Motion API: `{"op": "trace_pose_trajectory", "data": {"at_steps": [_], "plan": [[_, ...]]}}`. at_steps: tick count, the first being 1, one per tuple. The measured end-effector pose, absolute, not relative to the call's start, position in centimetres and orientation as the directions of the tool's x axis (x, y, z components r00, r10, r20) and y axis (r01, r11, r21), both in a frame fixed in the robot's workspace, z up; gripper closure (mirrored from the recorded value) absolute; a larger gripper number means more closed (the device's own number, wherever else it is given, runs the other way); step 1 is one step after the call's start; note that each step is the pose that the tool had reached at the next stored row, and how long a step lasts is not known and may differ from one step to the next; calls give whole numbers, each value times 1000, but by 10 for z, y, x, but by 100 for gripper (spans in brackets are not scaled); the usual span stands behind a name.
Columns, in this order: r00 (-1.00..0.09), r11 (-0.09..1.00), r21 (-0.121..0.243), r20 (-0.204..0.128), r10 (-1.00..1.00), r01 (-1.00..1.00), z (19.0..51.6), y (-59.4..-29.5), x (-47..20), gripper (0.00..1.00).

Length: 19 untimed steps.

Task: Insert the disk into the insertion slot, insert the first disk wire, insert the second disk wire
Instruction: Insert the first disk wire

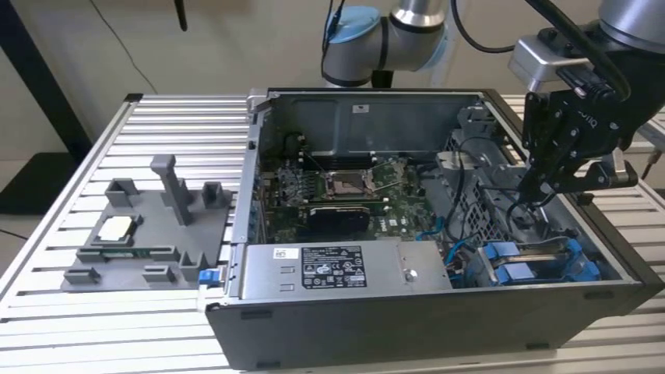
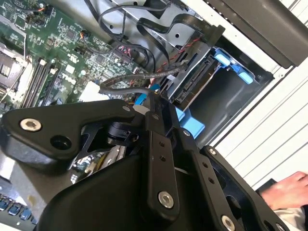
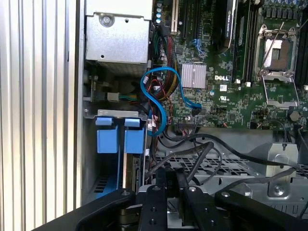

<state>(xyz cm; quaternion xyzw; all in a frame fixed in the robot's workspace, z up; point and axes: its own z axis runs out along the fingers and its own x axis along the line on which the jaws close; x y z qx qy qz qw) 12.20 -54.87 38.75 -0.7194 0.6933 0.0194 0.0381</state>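
Observation:
The disk, in its blue carrier (image 1: pixel 532 266), sits in the insertion slot at the case's front corner on the exterior view's right. Its blue tabs (image 3: pixel 120 139) show in the first wrist view and its silver end (image 2: pixel 195 82) in the second wrist view. My gripper (image 1: pixel 532 193) hangs inside the case just above and behind that bay. Its black fingers (image 2: pixel 153 120) are drawn together on the end of a flat black disk wire (image 2: pixel 122 83). More black wires (image 3: pixel 202 149) loop over the drive cage in front of the gripper (image 3: pixel 172 174).
The grey power-supply box (image 1: pixel 343 266) lies along the case's front wall, with the motherboard (image 3: pixel 226 72) behind it. A blue data cable (image 3: pixel 155 98) curls beside the bay. A grey parts fixture (image 1: pixel 151 230) stands on the table at the exterior view's left. A person's hand (image 2: pixel 288 188) rests outside the case.

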Motion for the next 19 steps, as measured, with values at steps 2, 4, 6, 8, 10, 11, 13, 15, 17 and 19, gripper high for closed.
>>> {"op": "trace_pose_trajectory", "data": {"at_steps": [2, 4, 6, 8, 10, 11, 13, 15, 17, 19], "plan": [[38, -36, -28, -79, -996, -999, 387, -549, 122, 81], [38, -36, -28, -74, -997, -999, 387, -549, 122, 81], [38, -36, -26, -64, -997, -999, 387, -549, 122, 81], [38, -36, -24, -57, -998, -999, 387, -549, 122, 81], [38, -36, -22, -53, -998, -999, 387, -549, 122, 81], [38, -37, -20, -51, -998, -999, 387, -549, 122, 81], [37, -37, -16, -49, -998, -999, 387, -550, 123, 81], [37, -37, -12, -48, -998, -999, 387, -551, 123, 81], [37, -37, -8, -46, -998, -999, 387, -552, 124, 81], [37, -37, -5, -45, -998, -999, 386, -554, 124, 81]]}}
